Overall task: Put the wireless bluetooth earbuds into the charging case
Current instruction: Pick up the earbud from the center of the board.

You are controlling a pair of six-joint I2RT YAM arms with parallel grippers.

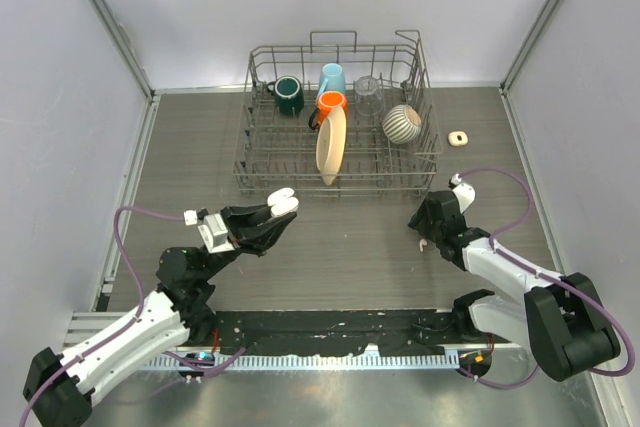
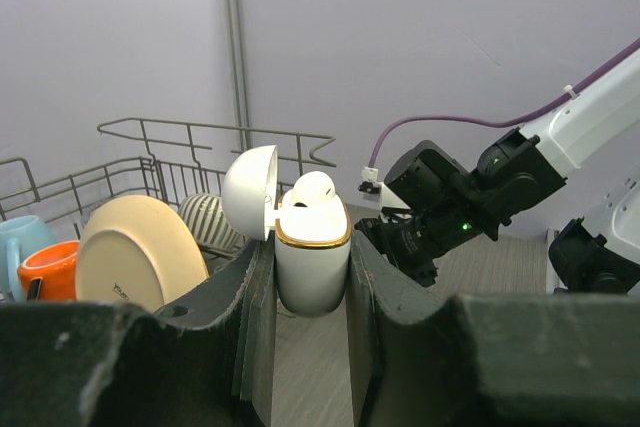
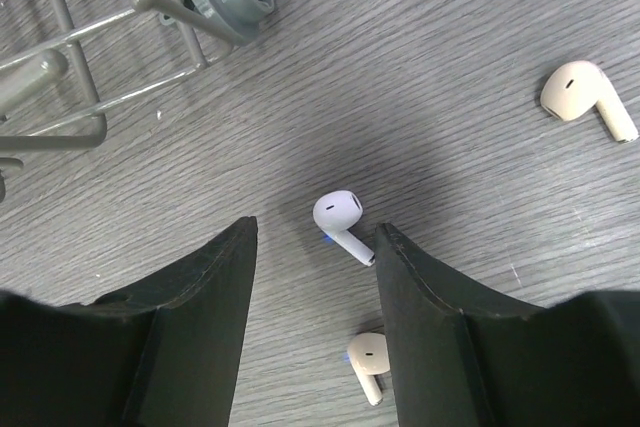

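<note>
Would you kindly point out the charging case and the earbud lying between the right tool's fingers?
charging case (image 2: 312, 272): left wrist view, on its white lower body.
earbud (image 3: 338, 211): right wrist view, on its rounded head.

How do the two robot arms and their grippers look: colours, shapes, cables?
Both arms have white link shells with black joints. The left arm and right arm each carry a looping purple cable. The left gripper and right gripper have matte black, wedge-shaped fingers.
</note>
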